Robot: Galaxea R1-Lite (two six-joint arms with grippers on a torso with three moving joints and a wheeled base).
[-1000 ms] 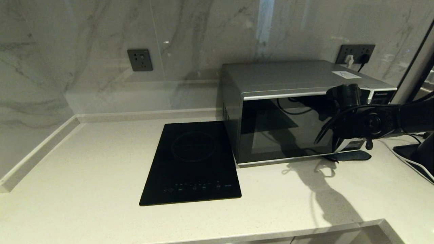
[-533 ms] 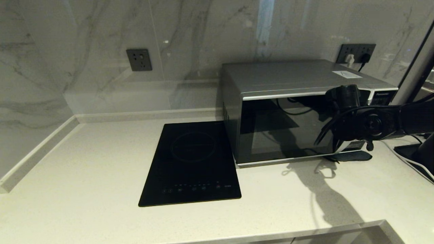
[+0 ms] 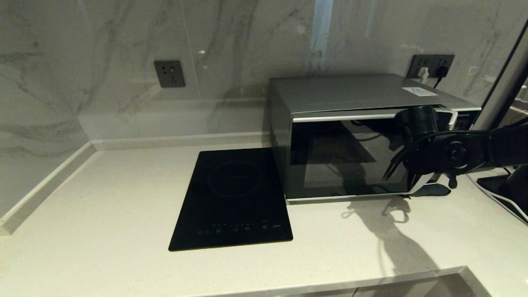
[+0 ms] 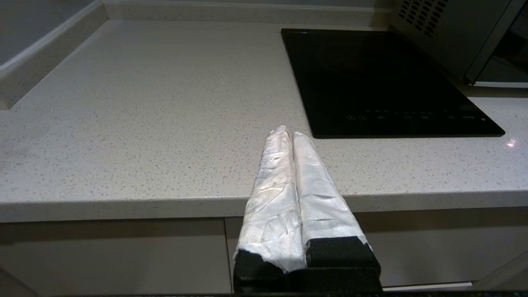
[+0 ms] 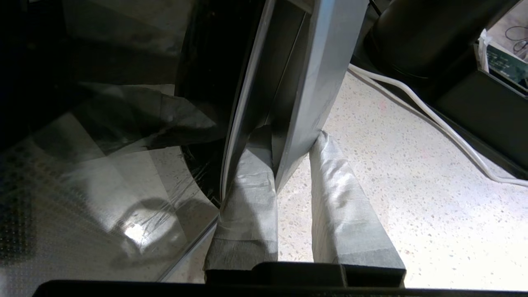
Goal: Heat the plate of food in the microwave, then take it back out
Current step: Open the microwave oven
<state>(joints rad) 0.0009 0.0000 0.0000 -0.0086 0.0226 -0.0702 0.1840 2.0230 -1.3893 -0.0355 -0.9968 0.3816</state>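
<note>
The silver-grey microwave [image 3: 350,95] stands at the back right of the counter, its dark glass door [image 3: 342,161] slightly ajar on the handle side. My right gripper [image 5: 295,134] is shut on the door's silver handle strip [image 5: 321,74], one taped finger behind it and one outside. In the head view the right wrist [image 3: 449,152] covers that end of the door. The plate of food is hidden. My left gripper [image 4: 288,134] is shut and empty, parked just off the counter's front edge.
A flat black induction hob [image 3: 233,198] lies left of the microwave. A white cable [image 5: 433,111] and dark equipment sit on the counter to the microwave's right, and a dark pad [image 3: 437,189] lies under that corner. Wall sockets [image 3: 169,74] are behind.
The door's handle side has swung out a little from the microwave's body, and my right wrist has drawn slightly back with it. The left arm has not moved.
</note>
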